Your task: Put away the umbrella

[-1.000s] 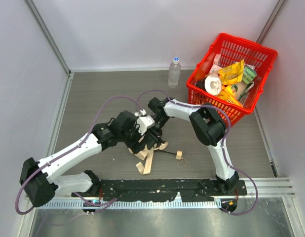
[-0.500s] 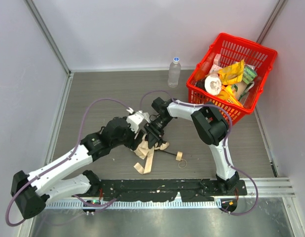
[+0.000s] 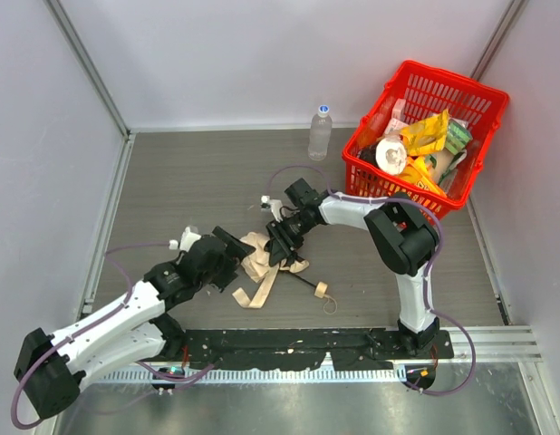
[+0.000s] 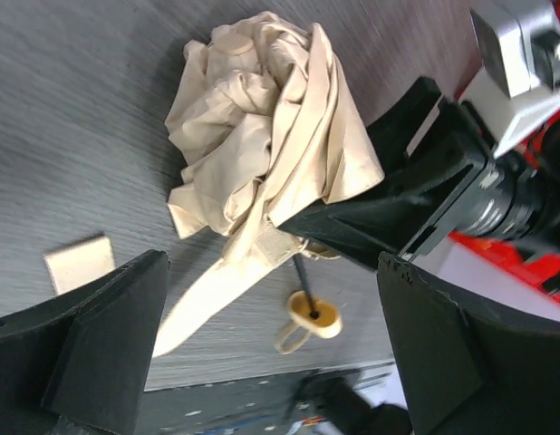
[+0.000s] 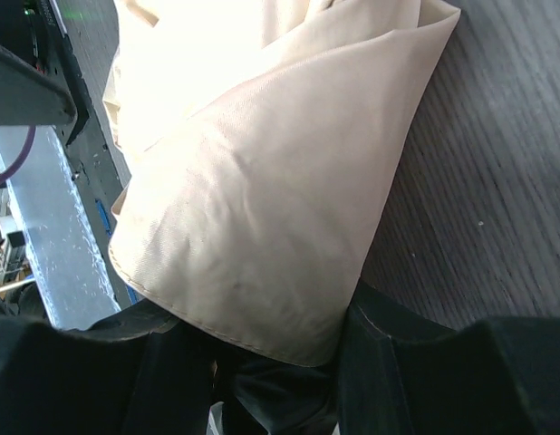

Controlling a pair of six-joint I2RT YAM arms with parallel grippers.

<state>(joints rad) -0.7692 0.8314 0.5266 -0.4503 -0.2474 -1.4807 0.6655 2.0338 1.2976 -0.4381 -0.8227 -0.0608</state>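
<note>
The umbrella (image 3: 260, 261) lies on the counter (image 3: 171, 181) just ahead of my bases, between my two arms and well apart from the basket (image 3: 375, 107) at the far right. Its canopy (image 4: 262, 118) is a loose, crumpled wad, not rolled. The strap (image 3: 253, 294) trails toward me, and the shaft (image 3: 305, 282) runs out to the right and ends in the handle (image 3: 322, 290).

My right end effector (image 3: 278, 246) is clamped on a fold at the right side of the canopy; its wrist view shows the fold pinched down between the fingers (image 5: 398, 362). My left end effector (image 3: 230, 261) is spread wide and holds nothing. It hovers just beside the near left of the wad, with the canopy framed between its fingers (image 4: 99, 344).

I judge the step in hand to be gathering the canopy round the shaft so the strap can close it. To do that well, I should use the right pinch as a firm anchor. The left should come down over the bulk of the wad, not one loose flap, and close on many layers at once. The fabric looks slippery and likely to spring open, so slow pulls toward the shaft should suit it. I must mind the strap lying near my left fingers, and avoid dragging the handle, which could swing the whole umbrella round.
</note>
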